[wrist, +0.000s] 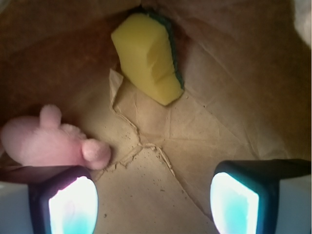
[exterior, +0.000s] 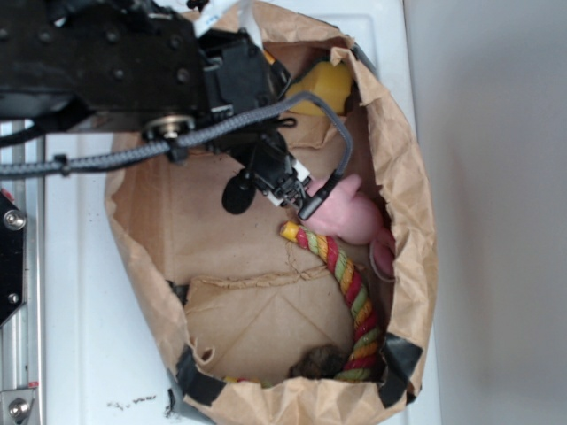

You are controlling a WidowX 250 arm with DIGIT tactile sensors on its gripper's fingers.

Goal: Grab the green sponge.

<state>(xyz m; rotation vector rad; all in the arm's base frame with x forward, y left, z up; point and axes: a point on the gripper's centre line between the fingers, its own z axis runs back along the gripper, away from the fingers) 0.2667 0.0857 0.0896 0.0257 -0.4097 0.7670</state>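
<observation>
- white bench [exterior: 80, 354] carries everything, with a metal rail along its left edge in the exterior view.
- brown paper bag [exterior: 412, 248] lies on the bench with its mouth wide open, its crumpled walls standing up around the contents and black tape on its lower corners.
- black robot arm [exterior: 106, 62] reaches in from the upper left, with a braided cable [exterior: 106, 159] running along it and looping down over the bag.
- red, yellow and green striped rope [exterior: 350, 297] lies curved along the bag's right side, one end just beside the pink toy.
- pink plush pig [exterior: 350, 212] sits on the bag floor by the right wall; in the wrist view it is at the lower left [wrist: 48, 141], just above the left finger.
- claw [wrist: 153, 200] is spread wide with nothing between its fingers [wrist: 73, 204], above the bare paper floor; the exterior view shows it [exterior: 288, 186] just left of the pig.
- green sponge [wrist: 148, 56] leans tilted against the far bag wall, yellow foam facing the camera and the thin dark green layer on its far right edge; it is well apart from the claw and from the pig. in the exterior view it [exterior: 323, 88] shows at the bag's top, partly hidden by the arm.
</observation>
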